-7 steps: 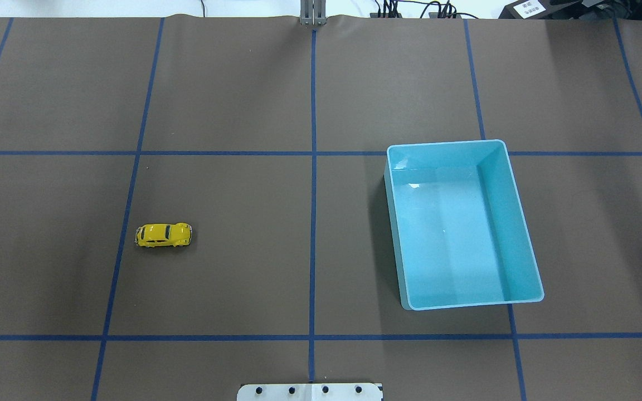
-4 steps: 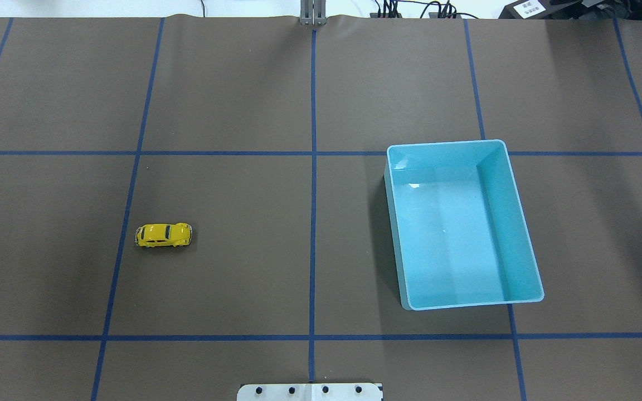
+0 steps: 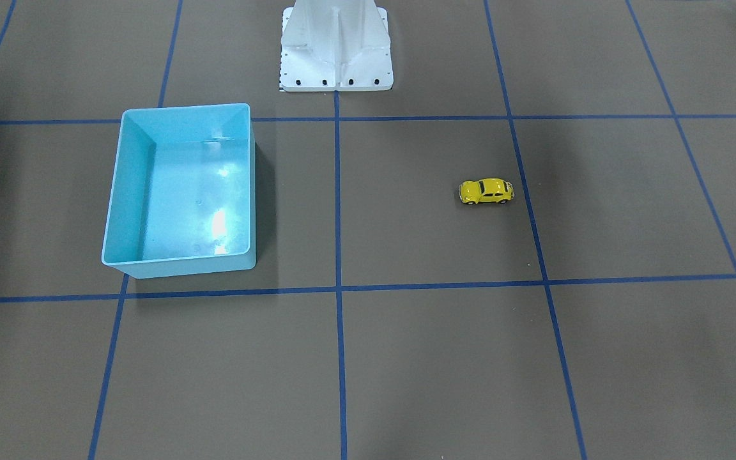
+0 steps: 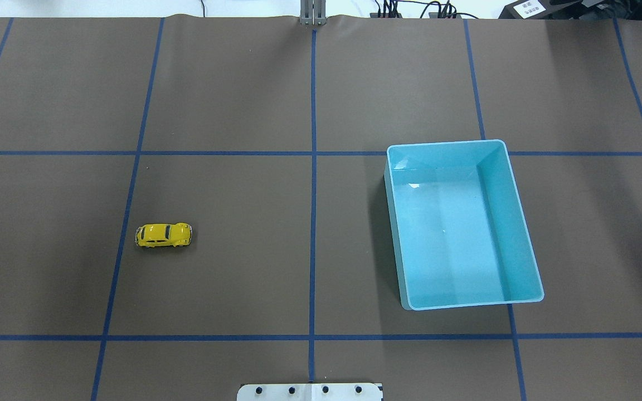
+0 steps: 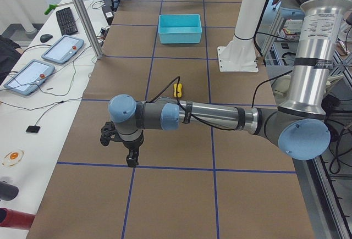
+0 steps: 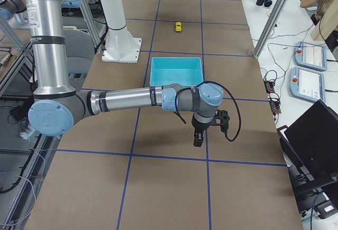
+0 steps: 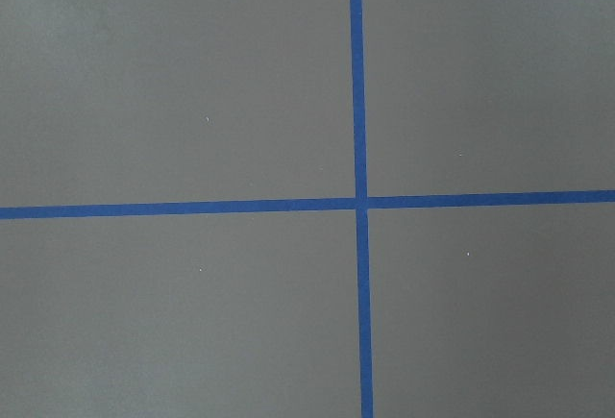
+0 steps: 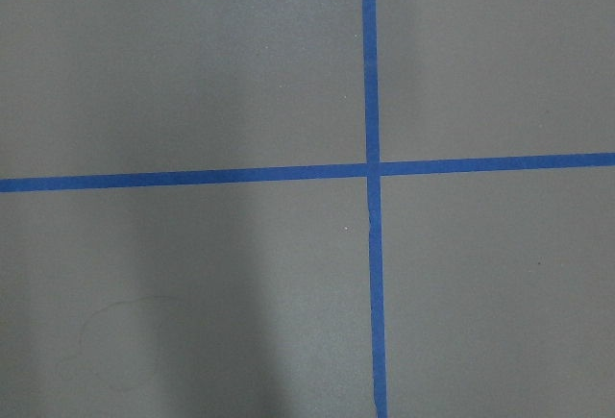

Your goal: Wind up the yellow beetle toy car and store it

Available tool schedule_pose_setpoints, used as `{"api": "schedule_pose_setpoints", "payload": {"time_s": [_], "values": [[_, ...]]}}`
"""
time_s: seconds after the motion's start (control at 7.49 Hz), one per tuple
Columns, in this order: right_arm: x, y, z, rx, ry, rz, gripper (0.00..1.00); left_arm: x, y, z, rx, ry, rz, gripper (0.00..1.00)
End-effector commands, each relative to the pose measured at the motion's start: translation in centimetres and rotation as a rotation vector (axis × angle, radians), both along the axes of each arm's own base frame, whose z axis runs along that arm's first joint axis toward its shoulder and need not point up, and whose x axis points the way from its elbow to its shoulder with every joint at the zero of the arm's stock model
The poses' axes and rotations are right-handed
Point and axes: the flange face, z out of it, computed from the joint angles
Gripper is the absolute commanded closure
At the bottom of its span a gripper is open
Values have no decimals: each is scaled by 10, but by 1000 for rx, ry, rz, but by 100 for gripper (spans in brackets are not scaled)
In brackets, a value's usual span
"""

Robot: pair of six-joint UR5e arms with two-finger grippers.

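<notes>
The yellow beetle toy car [image 4: 163, 235] stands on its wheels on the brown mat, left of the centre line. It also shows in the front-facing view [image 3: 486, 191], the left view [image 5: 178, 89] and the right view [image 6: 179, 26]. The light-blue bin [image 4: 468, 303] is empty on the right half [image 3: 179, 265]. My left gripper [image 5: 131, 159] hangs high over the mat's left end, far from the car. My right gripper [image 6: 198, 140] hangs high past the bin at the right end. I cannot tell whether either is open or shut. Both wrist views show only mat and blue tape.
The robot's white base [image 3: 336, 45] stands at the table's near middle edge [image 4: 310, 391]. Blue tape lines divide the mat into squares. Tablets, a keyboard and cables lie on the white side table [image 5: 49, 57]. A laptop and pendants sit beyond the right end [image 6: 311, 135].
</notes>
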Motion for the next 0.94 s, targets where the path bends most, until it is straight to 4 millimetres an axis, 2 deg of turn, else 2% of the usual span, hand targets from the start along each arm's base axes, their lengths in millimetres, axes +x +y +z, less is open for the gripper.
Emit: {"api": "schedule_pose_setpoints", "payload": {"time_s": [0.0, 0.13, 0.27, 0.4, 0.53, 0.67, 0.8], "values": [[5, 3, -1, 18, 43, -3, 0, 28, 1, -51, 25, -1, 53, 0], [7, 7, 2, 15, 60, -2, 0, 60, -1, -87, 36, -3, 114, 0], [12, 10, 7, 11, 82, 4, 0, 88, 5, -122, 104, 3, 166, 0], [17, 15, 15, -7, 82, 13, 0, 116, 11, -147, 155, 14, 216, 0], [18, 15, 12, 1, 85, 16, 0, 162, 11, -179, 218, 25, 301, 0], [18, 20, 2, 18, 83, 19, 0, 195, 15, -207, 275, 35, 359, 0], [17, 16, -9, 39, 77, 20, 0, 230, 30, -234, 325, 55, 430, 0]]}}
